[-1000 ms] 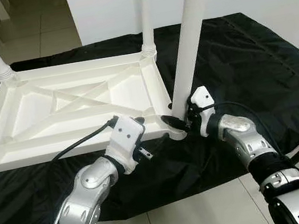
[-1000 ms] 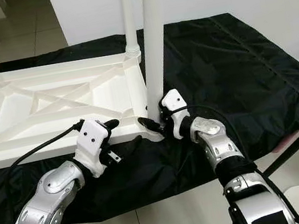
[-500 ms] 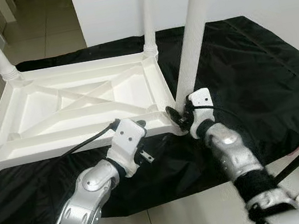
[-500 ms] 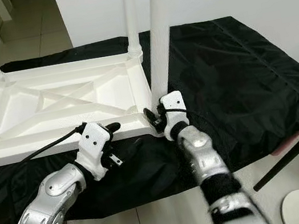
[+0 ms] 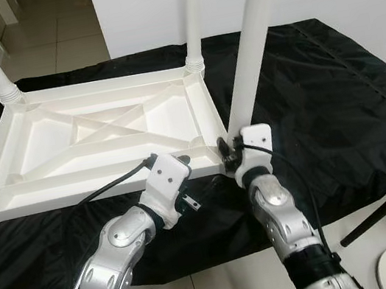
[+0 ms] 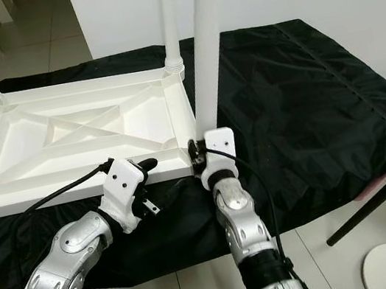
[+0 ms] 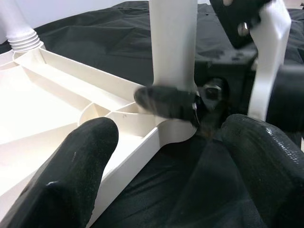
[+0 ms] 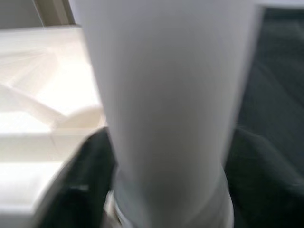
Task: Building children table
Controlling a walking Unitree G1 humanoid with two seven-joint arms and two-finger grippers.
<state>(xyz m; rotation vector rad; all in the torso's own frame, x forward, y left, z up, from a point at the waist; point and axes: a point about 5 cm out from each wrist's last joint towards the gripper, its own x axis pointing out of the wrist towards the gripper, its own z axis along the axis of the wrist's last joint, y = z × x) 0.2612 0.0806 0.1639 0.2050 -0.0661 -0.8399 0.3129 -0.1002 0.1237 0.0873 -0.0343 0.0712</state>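
While the right gripper had its two black fingers clamped on either side of the white leg right at its base, the leg stood upright in the near right corner socket of the upturned tabletop. From the left wrist view, one of those fingers wrapped across the foot of the leg just above the socket. The left gripper sat just beside that same corner, its fingers spread apart, one over the tabletop's near rim and the other over the black cloth, clamped on nothing. Two further legs already stood in the far corners, and a threaded collar showed at the near left corner. The tabletop lay underside-up on the cloth-covered surface, close to its near edge.

The step in hand looked like seating this leg in its socket. Whether it was fully home could not be told; the next move probably called for turning or pressing the leg while the left gripper steadied the rim.
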